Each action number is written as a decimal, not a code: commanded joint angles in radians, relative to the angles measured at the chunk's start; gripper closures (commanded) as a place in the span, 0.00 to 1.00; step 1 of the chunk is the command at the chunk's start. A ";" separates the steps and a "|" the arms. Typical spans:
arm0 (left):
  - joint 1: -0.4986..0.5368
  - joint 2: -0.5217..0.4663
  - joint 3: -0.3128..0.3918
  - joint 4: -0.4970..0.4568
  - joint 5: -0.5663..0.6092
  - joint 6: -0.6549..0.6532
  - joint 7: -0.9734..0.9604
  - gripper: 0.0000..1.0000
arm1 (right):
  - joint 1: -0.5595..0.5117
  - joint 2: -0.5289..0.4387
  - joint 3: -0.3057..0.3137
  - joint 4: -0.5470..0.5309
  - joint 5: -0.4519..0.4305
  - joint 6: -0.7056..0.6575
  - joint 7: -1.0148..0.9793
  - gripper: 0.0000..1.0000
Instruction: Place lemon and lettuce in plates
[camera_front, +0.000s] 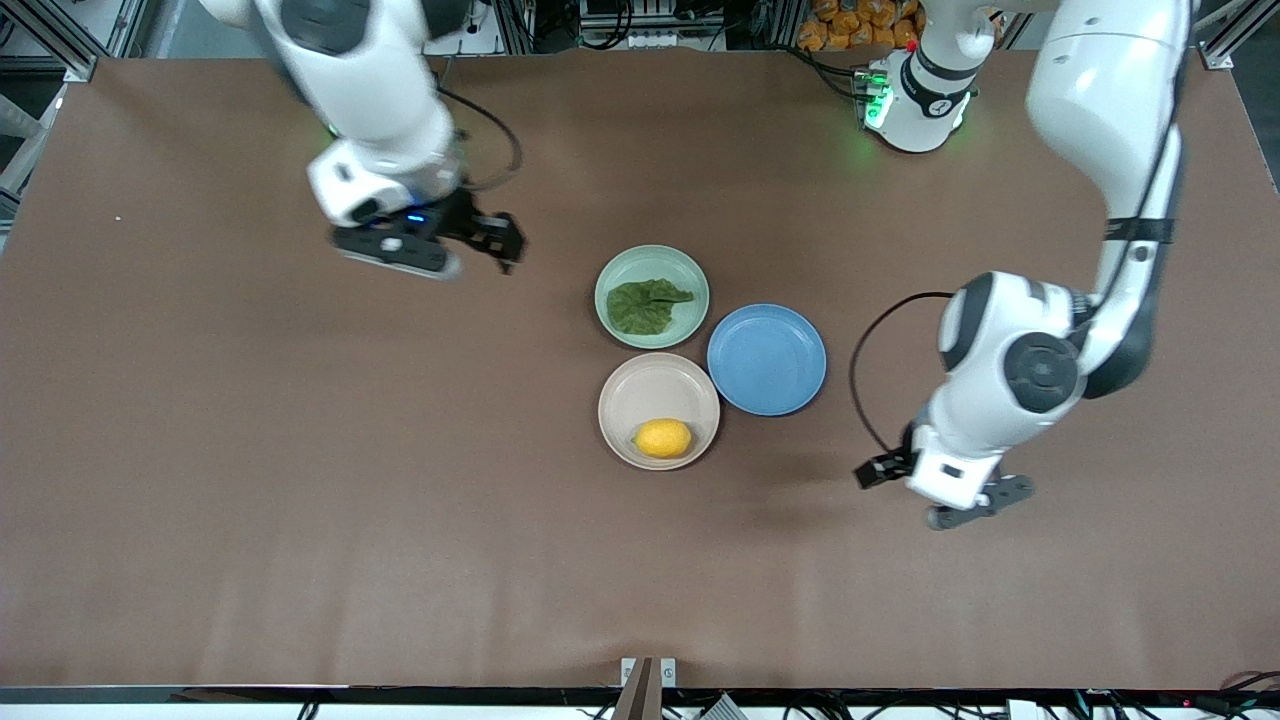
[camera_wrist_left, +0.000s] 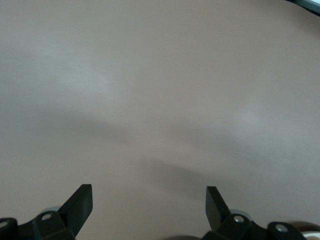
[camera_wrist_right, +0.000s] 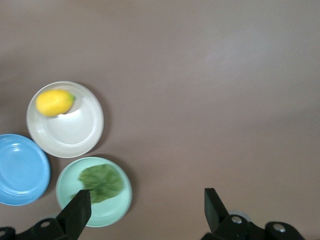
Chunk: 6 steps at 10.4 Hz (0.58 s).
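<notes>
The lemon (camera_front: 663, 438) lies in the beige plate (camera_front: 650, 385), on the side nearest the front camera. The lettuce (camera_front: 648, 306) lies flat in the mint green plate (camera_front: 672, 262), which touches the beige plate and is farther from the camera. My right gripper (camera_front: 492, 240) is open and empty, up over bare table toward the right arm's end, beside the mint plate. Its wrist view shows the gripper (camera_wrist_right: 147, 205), lemon (camera_wrist_right: 54, 102), beige plate (camera_wrist_right: 75, 135), lettuce (camera_wrist_right: 101, 182) and mint plate (camera_wrist_right: 117, 210). My left gripper (camera_front: 965, 505) is open and empty (camera_wrist_left: 149, 200) over bare table toward the left arm's end.
An empty blue plate (camera_front: 767, 358) sits beside both plates, toward the left arm's end; it also shows in the right wrist view (camera_wrist_right: 20, 170). The brown table top (camera_front: 300, 480) is bare around the three plates.
</notes>
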 joint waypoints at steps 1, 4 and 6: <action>0.038 -0.112 -0.013 -0.129 0.013 -0.027 -0.070 0.00 | -0.119 -0.027 -0.002 0.058 0.023 -0.108 -0.238 0.00; 0.061 -0.238 -0.016 -0.282 0.011 -0.025 -0.112 0.00 | -0.128 -0.029 -0.143 0.113 0.023 -0.148 -0.430 0.00; 0.089 -0.351 -0.041 -0.402 0.008 -0.025 -0.100 0.00 | -0.175 -0.044 -0.171 0.117 0.014 -0.150 -0.507 0.00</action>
